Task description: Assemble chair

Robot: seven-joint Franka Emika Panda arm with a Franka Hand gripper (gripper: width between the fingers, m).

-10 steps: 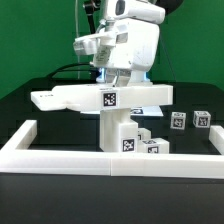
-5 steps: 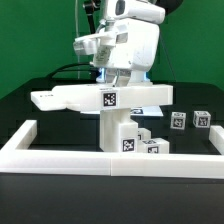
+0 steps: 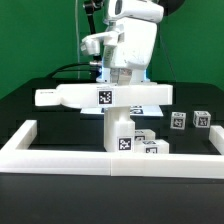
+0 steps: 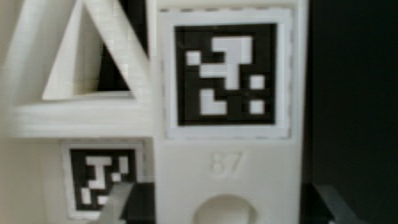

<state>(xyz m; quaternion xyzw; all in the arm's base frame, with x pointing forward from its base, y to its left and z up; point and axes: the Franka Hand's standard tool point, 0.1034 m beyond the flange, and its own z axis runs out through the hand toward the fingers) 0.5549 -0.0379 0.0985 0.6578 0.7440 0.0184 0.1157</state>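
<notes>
Left of the claw in the exterior view: long overhang of the chair slab, liable to lever and twist in the grip. At the claw: about half open, pinching a tagged chair part directly beneath it. Right of the claw, well apart: loose tagged block, knockable on a swing.

The black table bore a white wall, chair pieces beside it, and two tagged blocks apart.
</notes>
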